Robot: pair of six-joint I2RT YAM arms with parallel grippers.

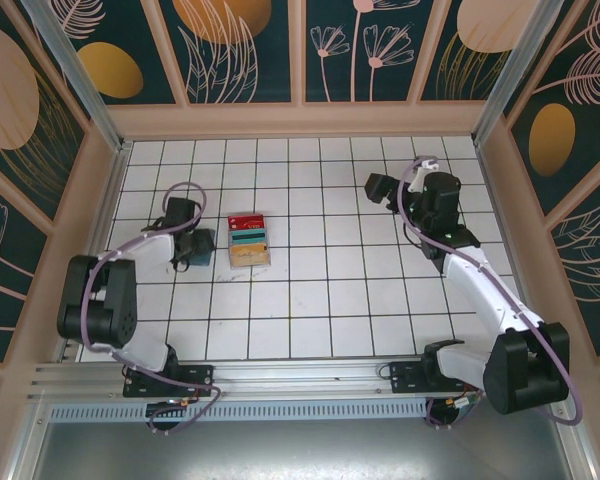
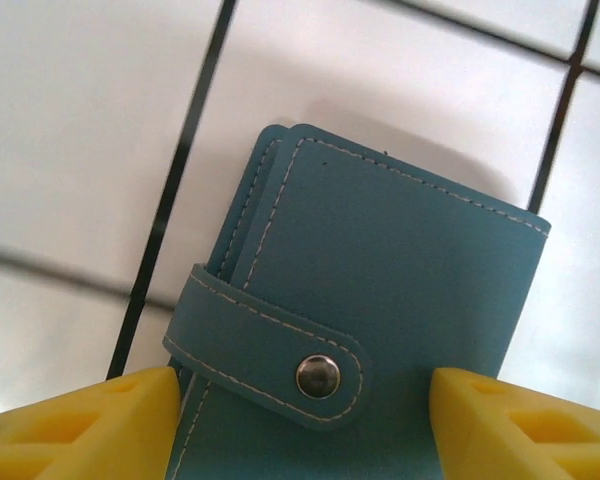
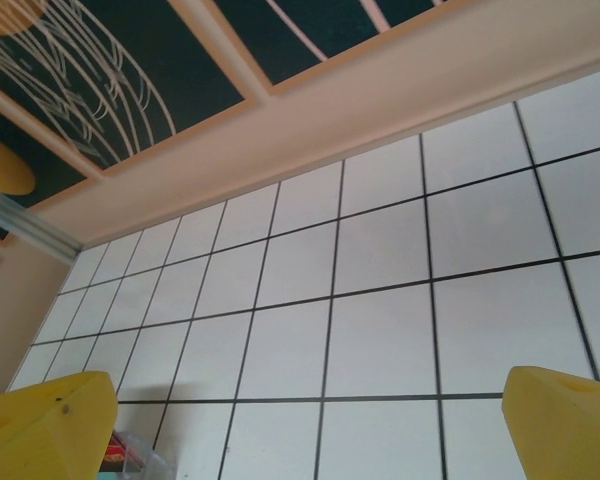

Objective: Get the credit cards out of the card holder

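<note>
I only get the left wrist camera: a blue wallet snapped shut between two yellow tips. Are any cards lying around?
Observer: Yes. From overhead, the credit cards lie together in a clear plastic holder beside the wallet.
Visitor: What colours are they?
Observer: Red at the far end, teal in the middle, tan nearest the arms.
Visitor: And the other arm?
Observer: The right claw is wide open and holds nothing. It hangs over bare tiles on the other side of the cards.
</note>
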